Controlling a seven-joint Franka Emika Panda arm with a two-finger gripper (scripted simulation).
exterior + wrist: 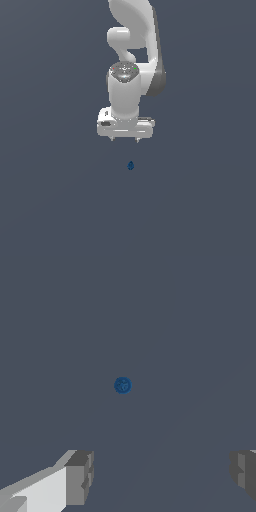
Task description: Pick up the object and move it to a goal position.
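Observation:
The object (pixel 131 165) is a tiny dark-blue droplet-like blob lying on the plain grey floor. It also shows as a small blue round shape in the wrist view (pixel 122 385). My white gripper (pixel 125 140) hangs above it, pointing straight down, with a clear gap between the fingertips and the blob. The gripper is open and empty. In the wrist view the two grey fingertips (pixel 80 477) stand far apart, and the gripper's midpoint (pixel 162 476) lies off to one side of the blob.
The white arm (pixel 132 45) rises behind the gripper toward the top of the exterior view. A flat grey floor (pixel 50 200) lies all around, with nothing else on it.

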